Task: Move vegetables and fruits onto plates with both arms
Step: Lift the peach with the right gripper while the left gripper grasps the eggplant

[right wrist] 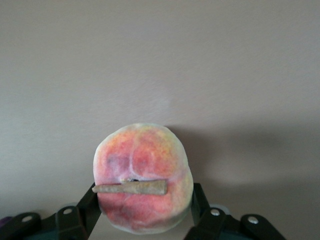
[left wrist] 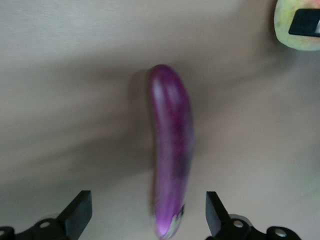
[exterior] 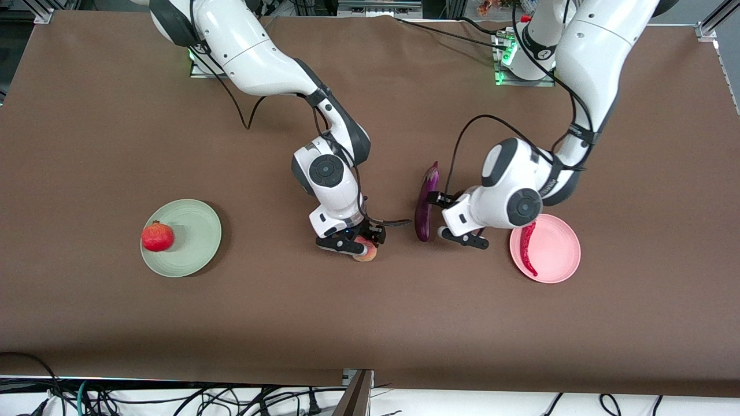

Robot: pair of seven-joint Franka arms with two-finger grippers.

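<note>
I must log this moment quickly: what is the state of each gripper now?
Left gripper: open, over the eggplant, holding nothing.
Right gripper: closed on the peach.

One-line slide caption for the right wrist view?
Right gripper closed on the peach above the brown table.

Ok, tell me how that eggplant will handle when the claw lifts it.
The eggplant looks glossy, so it may slip between the open left claw's fingers. It is long and slim, so gripped off-centre it would probably tilt. It seems stiff, not floppy.
</note>
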